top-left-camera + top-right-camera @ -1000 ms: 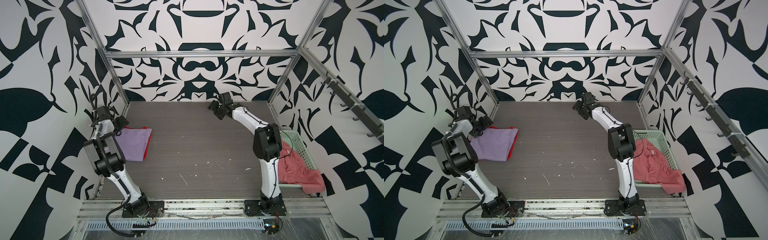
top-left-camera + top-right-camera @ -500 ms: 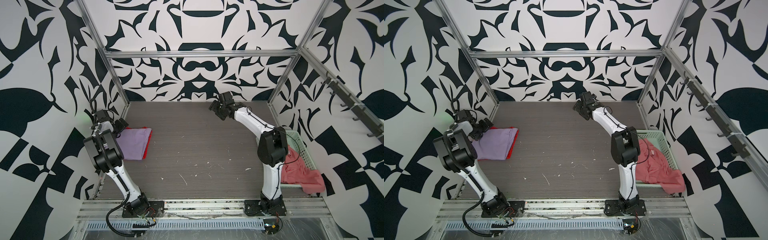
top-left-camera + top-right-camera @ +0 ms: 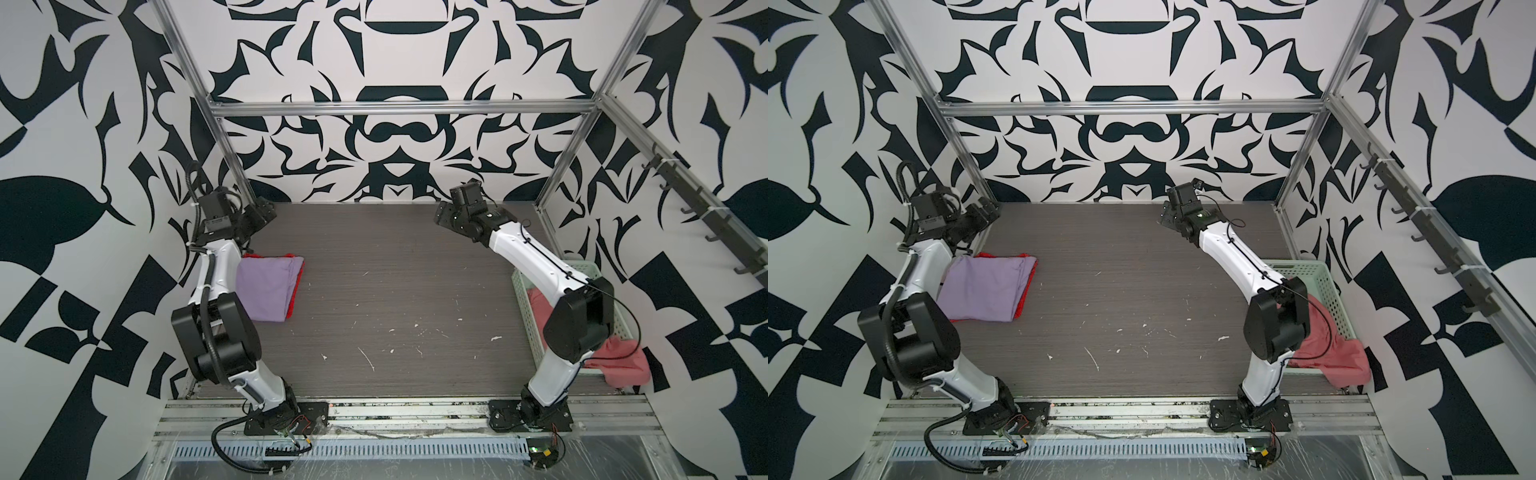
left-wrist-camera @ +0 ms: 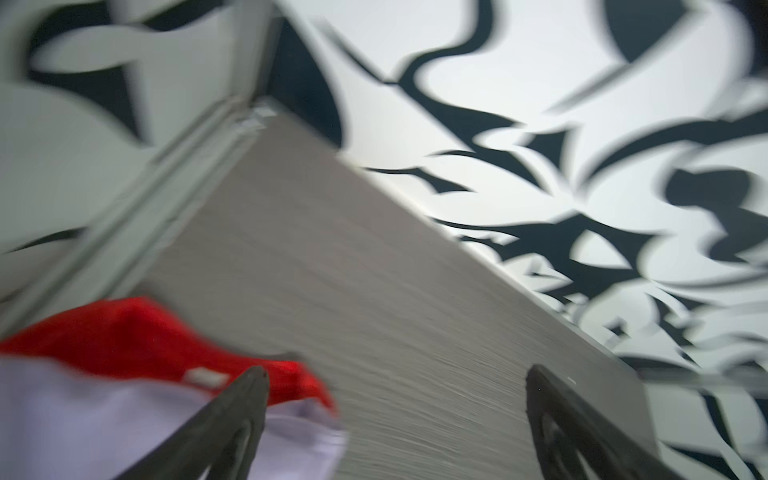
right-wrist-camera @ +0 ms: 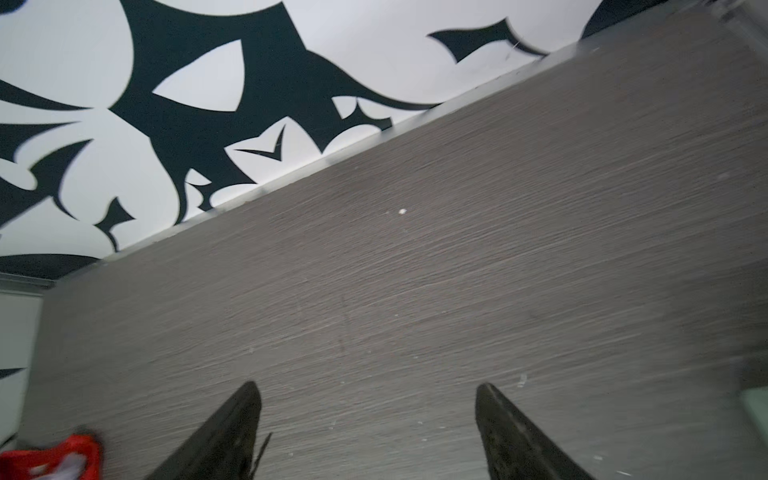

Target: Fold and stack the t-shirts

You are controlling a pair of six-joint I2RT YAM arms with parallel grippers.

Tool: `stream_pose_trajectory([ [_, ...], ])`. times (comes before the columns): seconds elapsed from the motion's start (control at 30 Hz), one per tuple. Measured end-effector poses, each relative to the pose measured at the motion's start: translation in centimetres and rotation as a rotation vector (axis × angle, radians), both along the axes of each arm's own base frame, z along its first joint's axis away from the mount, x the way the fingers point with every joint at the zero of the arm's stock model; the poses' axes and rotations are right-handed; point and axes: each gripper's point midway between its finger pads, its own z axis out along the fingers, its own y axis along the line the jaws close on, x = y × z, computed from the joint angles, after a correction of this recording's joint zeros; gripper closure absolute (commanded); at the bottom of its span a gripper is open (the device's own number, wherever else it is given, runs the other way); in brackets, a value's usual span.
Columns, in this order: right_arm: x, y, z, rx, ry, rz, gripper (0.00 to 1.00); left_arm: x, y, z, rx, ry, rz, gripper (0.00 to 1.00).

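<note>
Lilac t-shirt [image 3: 266, 286] lies folded on top of the folded red t-shirt [image 4: 137, 332] at the left side of the tabletop [image 3: 395, 291], so two of the three look finished. Salmon pink t-shirt [image 3: 623, 361] hangs crumpled over the basket [image 3: 582, 266] on the right, not yet folded or stacked. Left end effector [image 4: 397, 374] and right end effector [image 5: 368, 386] both hover released and empty.

Grey table [image 3: 395, 291]: red t-shirt [image 4: 137, 332] far left, green basket [image 3: 1325, 291] right
</note>
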Motion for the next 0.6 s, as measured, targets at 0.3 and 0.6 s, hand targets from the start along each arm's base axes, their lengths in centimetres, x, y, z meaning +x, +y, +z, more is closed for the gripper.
stream_pose_trajectory([
  [0.3, -8.1, -9.6, 0.9, -0.377, -0.086, -0.081, 0.12, -3.9, -5.7, -2.0, 0.094, 0.021, -0.039, 0.01],
  [0.6, -12.6, -15.5, -0.3, -0.506, -0.083, -0.205, 0.13, -10.7, -3.0, -4.7, 0.233, -0.043, 0.141, 0.01],
])
